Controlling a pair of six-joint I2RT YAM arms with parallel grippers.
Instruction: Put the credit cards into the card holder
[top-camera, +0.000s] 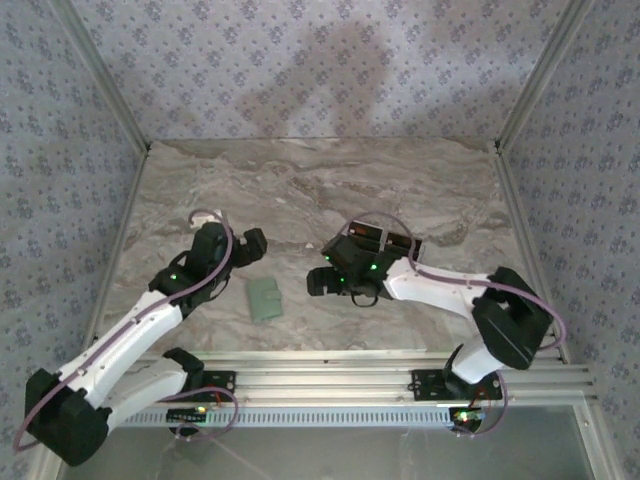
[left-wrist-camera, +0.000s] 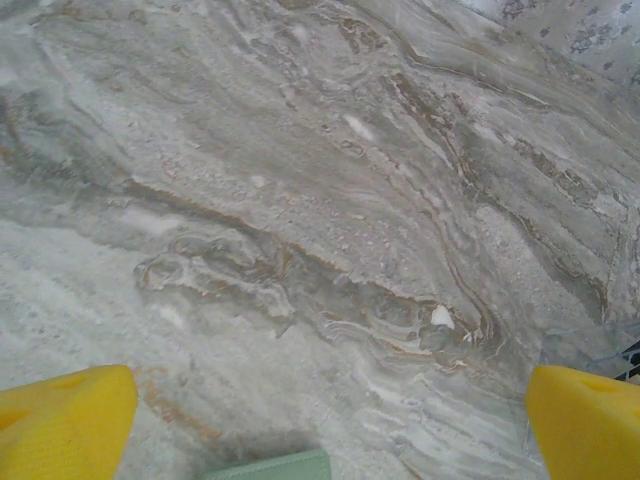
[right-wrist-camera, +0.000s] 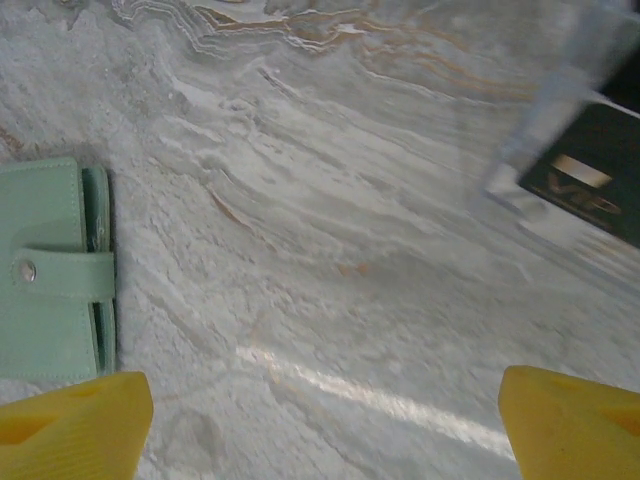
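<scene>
Lying flat, card holder (right-wrist-camera: 50, 270) sits outside the right gripper's (right-wrist-camera: 320, 428) spread jaws.

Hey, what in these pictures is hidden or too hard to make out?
1. Credit cards: in the right wrist view, blurred and cut off by the right edge. In the top view, the right arm partly covers them and they are too small to count.
2. Card holder: snapped shut, so its contents are hidden. In the left wrist view, it is cut off by the bottom edge.
</scene>
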